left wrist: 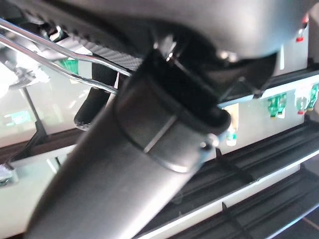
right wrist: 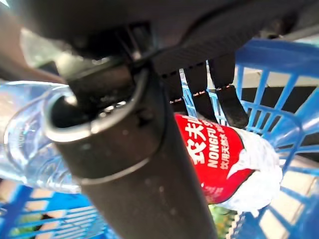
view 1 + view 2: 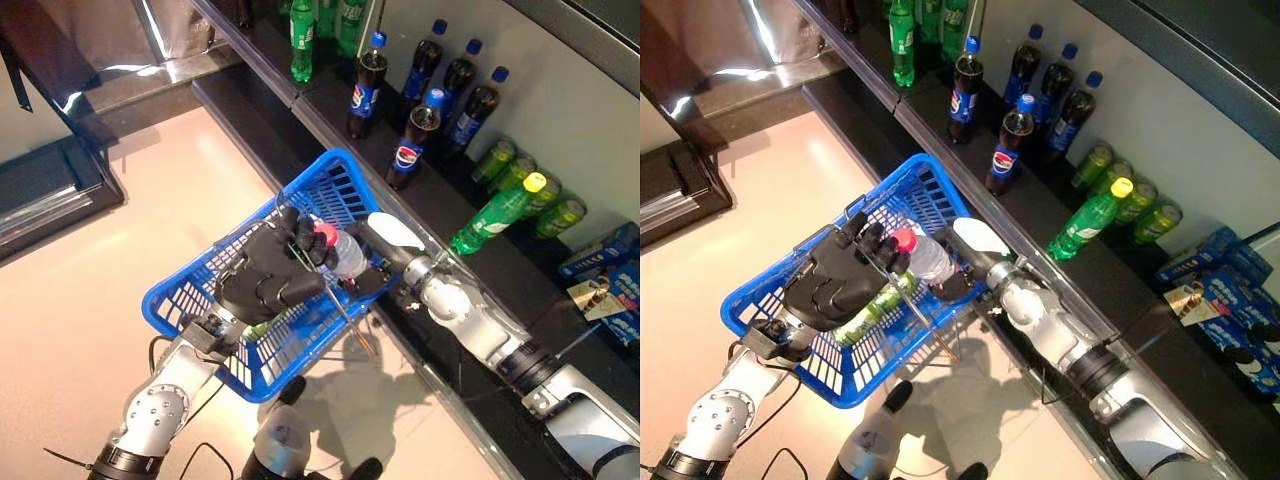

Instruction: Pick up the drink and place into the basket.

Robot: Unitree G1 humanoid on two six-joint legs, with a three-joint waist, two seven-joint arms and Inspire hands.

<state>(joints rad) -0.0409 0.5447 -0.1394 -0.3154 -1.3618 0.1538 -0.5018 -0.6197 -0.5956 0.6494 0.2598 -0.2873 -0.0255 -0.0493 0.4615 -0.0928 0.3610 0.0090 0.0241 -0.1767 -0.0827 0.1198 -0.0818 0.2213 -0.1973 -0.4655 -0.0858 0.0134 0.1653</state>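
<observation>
My right hand (image 3: 385,245) is shut on a clear water bottle (image 3: 342,252) with a red cap and red label (image 2: 219,159). It holds the bottle on its side just inside the right rim of the blue plastic basket (image 3: 190,300), with its fingers (image 2: 227,94) wrapped over the label. My left hand (image 3: 262,272) is over the middle of the basket, shut on its metal wire handle (image 1: 75,55). Under that hand a green bottle (image 3: 865,312) lies on the basket's bottom.
A dark low shelf (image 3: 330,125) runs diagonally along the right. On it are cola bottles (image 3: 410,150), a tilted green soda bottle (image 3: 495,215), green cans (image 3: 505,165) and blue boxes (image 3: 600,250). Pale floor (image 3: 120,250) lies to the left.
</observation>
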